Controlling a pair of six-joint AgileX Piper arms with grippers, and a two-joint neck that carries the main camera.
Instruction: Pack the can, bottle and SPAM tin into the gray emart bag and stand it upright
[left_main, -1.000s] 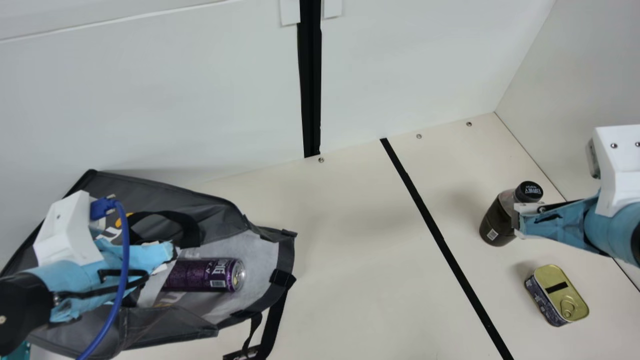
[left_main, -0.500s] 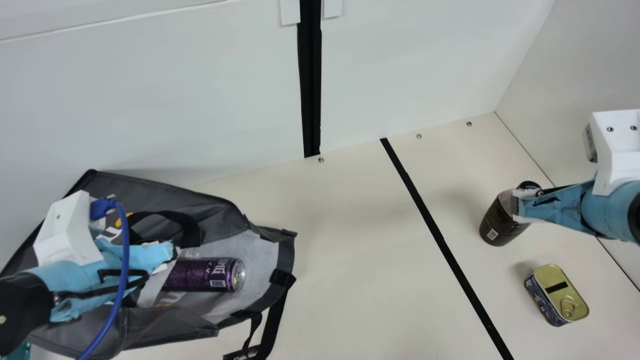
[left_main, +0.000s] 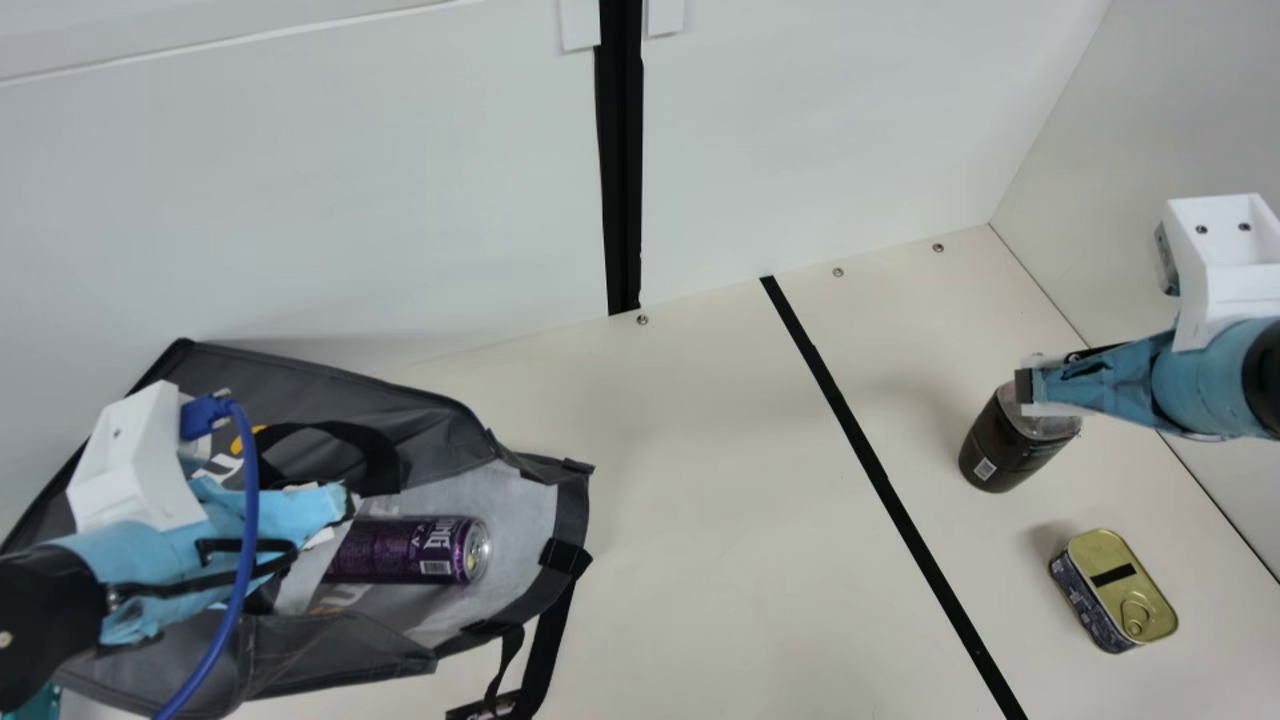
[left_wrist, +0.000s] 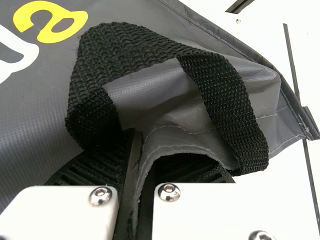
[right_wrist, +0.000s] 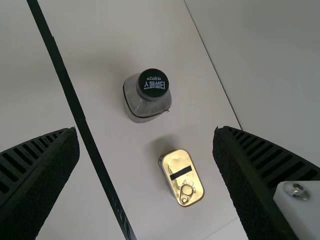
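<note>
Collecting the bottle seems to be the current step: it is standing upright at the right, dark with a black cap, while the right gripper is hovering over it, fingers wide apart, probably needing to lower and close. At the left, the left gripper is pinching the gray emart bag, which is lying down with the purple can inside. The gold-lidded SPAM tin is waiting nearer than the bottle.

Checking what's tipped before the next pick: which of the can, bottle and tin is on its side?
The purple can, lying in the gray bag. The bottle stands upright; the tin sits lid-up.
</note>
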